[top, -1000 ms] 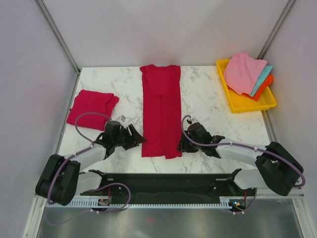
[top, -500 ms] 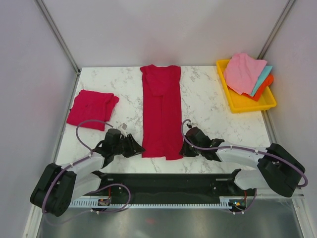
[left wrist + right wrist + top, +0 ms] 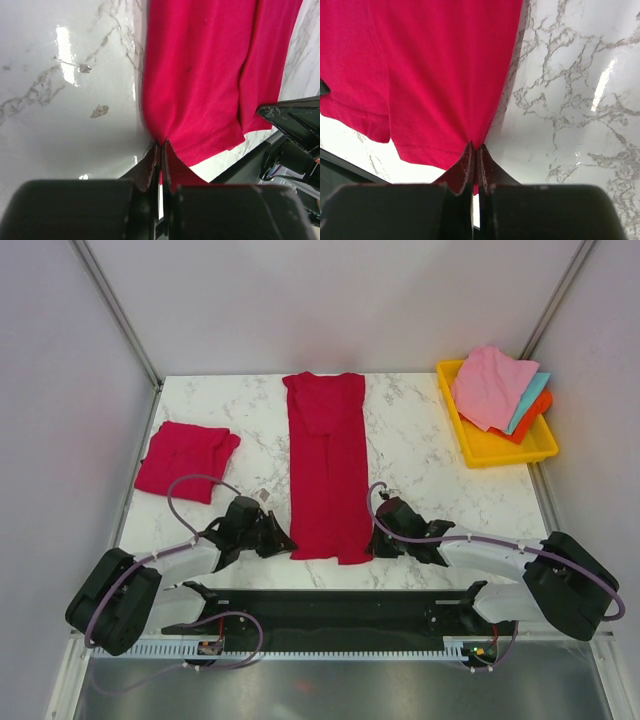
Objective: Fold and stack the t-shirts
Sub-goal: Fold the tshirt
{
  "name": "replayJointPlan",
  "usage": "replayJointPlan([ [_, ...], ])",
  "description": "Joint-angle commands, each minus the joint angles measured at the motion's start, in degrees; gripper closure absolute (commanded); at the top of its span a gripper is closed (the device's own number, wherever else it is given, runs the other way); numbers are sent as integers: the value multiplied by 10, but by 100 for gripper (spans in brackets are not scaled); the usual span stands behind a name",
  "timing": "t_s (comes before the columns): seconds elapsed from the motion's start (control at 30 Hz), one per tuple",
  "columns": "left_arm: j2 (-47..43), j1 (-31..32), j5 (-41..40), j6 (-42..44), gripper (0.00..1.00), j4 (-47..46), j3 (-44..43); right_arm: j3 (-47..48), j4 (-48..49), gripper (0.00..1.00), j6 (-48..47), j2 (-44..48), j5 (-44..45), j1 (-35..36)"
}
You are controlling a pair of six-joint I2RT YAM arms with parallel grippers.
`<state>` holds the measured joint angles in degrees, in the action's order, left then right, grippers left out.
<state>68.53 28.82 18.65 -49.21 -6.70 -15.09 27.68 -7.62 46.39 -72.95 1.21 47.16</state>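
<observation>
At the near edge of the desk (image 3: 430, 465), the left end effector (image 3: 161, 147) is pinching the near-left hem corner of the long t-shirt (image 3: 325, 470), and the right end effector (image 3: 475, 149) is pinching the near-right corner. The shirt lies as a narrow strip down the middle. The second t-shirt (image 3: 185, 460) sits folded, well apart on the left.

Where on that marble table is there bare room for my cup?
Bare marble lies between the long shirt and the yellow tray, and between it and the folded shirt. Crowded near edge: left hand and right hand pinch the long shirt's hem.
</observation>
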Motion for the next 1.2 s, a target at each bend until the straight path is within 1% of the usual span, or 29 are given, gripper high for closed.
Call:
replayJointPlan([
  [0.0,8,16,-53,11,98,78,2,19,-8,99,-6,3,8,5],
  [0.13,-26,16,-64,15,98,120,-26,37,-24,100,-17,11,16,4],
  [0.23,-40,16,-55,19,98,139,-50,61,-44,100,-25,16,35,4],
  [0.27,-41,14,-58,21,98,153,-71,70,-51,100,-31,17,42,4],
  [0.3,-40,14,-60,20,98,157,-81,84,-63,100,-33,17,62,4],
  [0.4,-18,12,-47,19,98,158,-117,112,-74,100,-42,12,90,0],
  [0.43,0,11,-45,19,98,158,-138,119,-75,100,-44,10,92,-3],
  [0.53,19,7,-50,20,98,160,-172,148,-75,100,-53,-9,89,-20],
  [0.7,57,-19,-45,17,98,158,-221,204,-73,100,-67,-46,88,-59],
  [0.87,108,-44,-35,7,98,154,-284,268,-74,100,-79,-105,58,-108],
  [0.9,128,-47,-34,4,98,153,-292,278,-74,100,-82,-115,55,-113],
  [1.17,199,-82,-32,-10,98,143,-382,370,-74,100,-82,-210,23,-163],
])
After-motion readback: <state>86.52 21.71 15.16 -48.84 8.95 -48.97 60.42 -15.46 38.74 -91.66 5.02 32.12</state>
